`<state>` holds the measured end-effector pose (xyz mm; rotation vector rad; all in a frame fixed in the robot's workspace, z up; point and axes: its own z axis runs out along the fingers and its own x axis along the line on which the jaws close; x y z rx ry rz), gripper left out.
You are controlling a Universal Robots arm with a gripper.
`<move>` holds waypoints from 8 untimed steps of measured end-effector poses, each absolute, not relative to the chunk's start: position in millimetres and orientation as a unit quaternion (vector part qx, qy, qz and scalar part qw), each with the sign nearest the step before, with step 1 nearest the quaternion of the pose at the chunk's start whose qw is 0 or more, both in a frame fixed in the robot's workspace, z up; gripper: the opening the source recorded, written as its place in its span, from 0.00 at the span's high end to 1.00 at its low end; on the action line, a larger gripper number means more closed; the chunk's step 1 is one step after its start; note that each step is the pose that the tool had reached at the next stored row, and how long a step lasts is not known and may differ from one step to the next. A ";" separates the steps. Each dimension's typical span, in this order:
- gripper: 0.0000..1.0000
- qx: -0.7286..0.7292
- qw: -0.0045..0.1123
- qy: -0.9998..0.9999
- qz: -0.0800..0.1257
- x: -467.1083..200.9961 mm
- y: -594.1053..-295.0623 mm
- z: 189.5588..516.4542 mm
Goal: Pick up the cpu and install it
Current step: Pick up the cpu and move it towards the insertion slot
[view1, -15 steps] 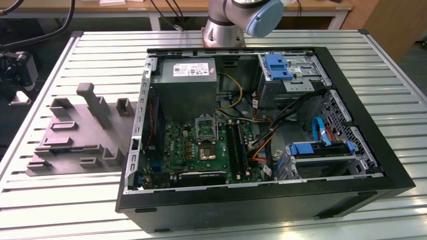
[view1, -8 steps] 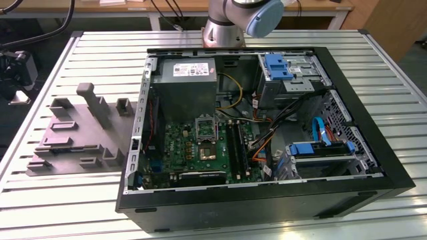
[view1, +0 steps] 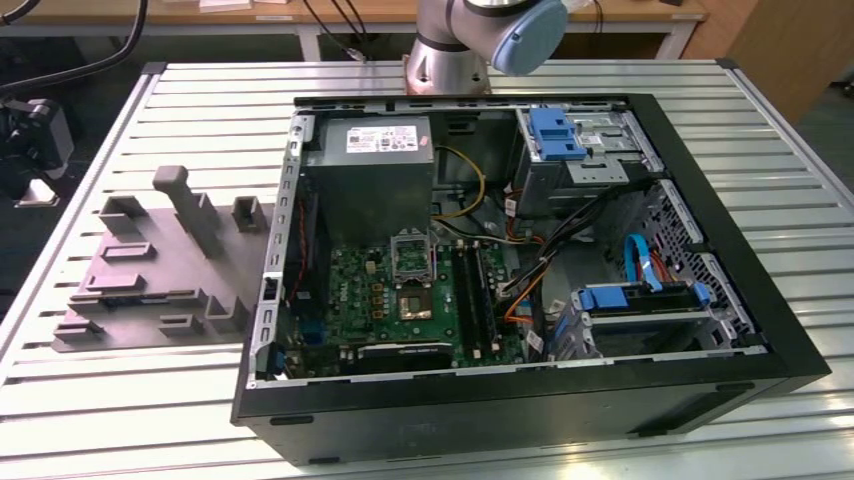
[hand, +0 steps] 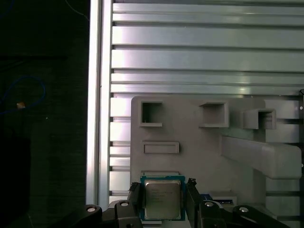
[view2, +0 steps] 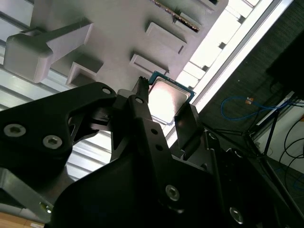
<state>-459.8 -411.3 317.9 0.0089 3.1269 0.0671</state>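
While arm [view1: 478, 35] hangs high above grey fixture [hand: 190, 149], fingers [hand: 192, 199] clamp cpu [hand: 162, 198] by opposite edges

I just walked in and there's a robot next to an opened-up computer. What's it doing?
The robot arm's gripper is pinching the cpu, a small silvery chip. It holds the chip over the grey fixture plate on the slatted metal table. In the exterior view, an open computer case lies beside that fixture with its green motherboard showing. The chip is not in the computer yet.
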 end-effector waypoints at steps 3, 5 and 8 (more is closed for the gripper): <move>0.53 0.003 0.007 1.000 0.021 -459.8 -411.3 318.5; 0.53 0.003 0.007 1.000 0.021 -459.8 -411.3 319.0; 0.53 0.003 0.007 1.000 0.022 -459.8 -411.3 319.6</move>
